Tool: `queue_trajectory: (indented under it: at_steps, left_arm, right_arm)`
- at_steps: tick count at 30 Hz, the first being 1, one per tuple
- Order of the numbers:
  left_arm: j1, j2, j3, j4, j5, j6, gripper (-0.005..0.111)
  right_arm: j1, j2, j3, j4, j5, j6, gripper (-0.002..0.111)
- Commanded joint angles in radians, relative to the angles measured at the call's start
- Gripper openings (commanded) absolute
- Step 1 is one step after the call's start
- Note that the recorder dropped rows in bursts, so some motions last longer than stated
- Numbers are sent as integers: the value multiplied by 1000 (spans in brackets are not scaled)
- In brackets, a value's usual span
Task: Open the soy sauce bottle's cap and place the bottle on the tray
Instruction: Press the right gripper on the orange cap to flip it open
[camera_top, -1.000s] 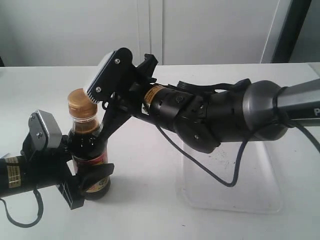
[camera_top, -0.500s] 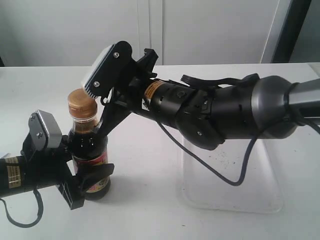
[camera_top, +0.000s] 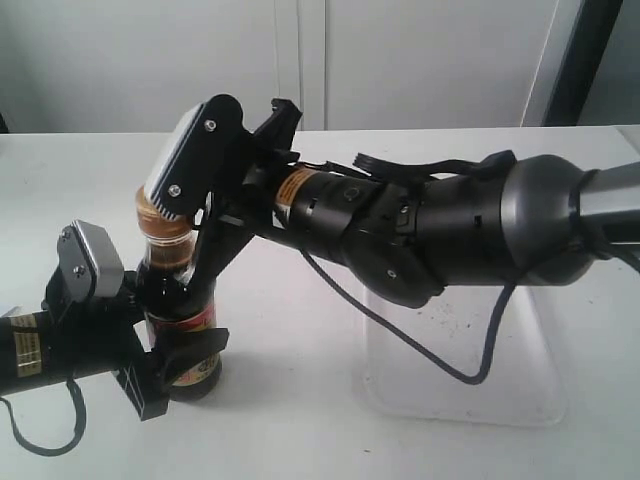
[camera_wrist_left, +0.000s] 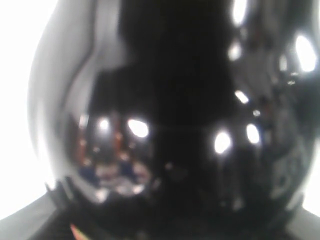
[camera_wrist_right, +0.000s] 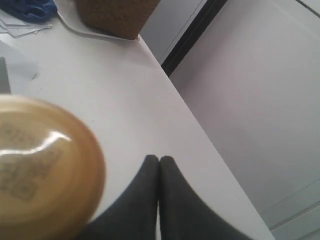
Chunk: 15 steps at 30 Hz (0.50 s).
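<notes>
At the left of the table, my left gripper (camera_top: 170, 355) is clamped around the lower body of the soy sauce bottle (camera_top: 178, 310), holding it upright on the white table (camera_top: 300, 420); the left wrist view is filled with dark, glossy glass (camera_wrist_left: 165, 125), so the bottle sits right against that camera. My right gripper (camera_wrist_right: 159, 165) has its two fingers pressed together with nothing between them, and they sit just beside the rim of the cap (camera_wrist_right: 35, 175). From outside, the right arm's wrist camera housing (camera_top: 190, 160) hangs over and in front of the cap (camera_top: 160, 222), which looks closed as far as I can tell.

The tray (camera_top: 470, 360) lies to the right, under the right forearm, with nothing on it.

My worry is the pry. If the closed fingertips push sideways on the cap instead of catching under the lid's edge, the force goes into the bottle's top, and it could tilt or twist in the left grip. A slip off the smooth rounded cap is just as likely. Once the lid is open, any tilt on the way to the tray could spill sauce.
</notes>
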Motion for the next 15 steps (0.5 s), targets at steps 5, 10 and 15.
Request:
queue_trajectory:
  at_steps: [5, 10, 15]
  left_arm:
    - [-6, 2, 2, 17, 6, -9, 0]
    - [-6, 2, 2, 17, 6, -9, 0]
    - [-6, 2, 2, 17, 6, -9, 0]
  right_arm:
    - [6, -79, 16, 3, 75, -29, 0]
    - [26, -149, 74, -27, 71, 21, 0]
    - [33, -143, 91, -27, 68, -35, 0]
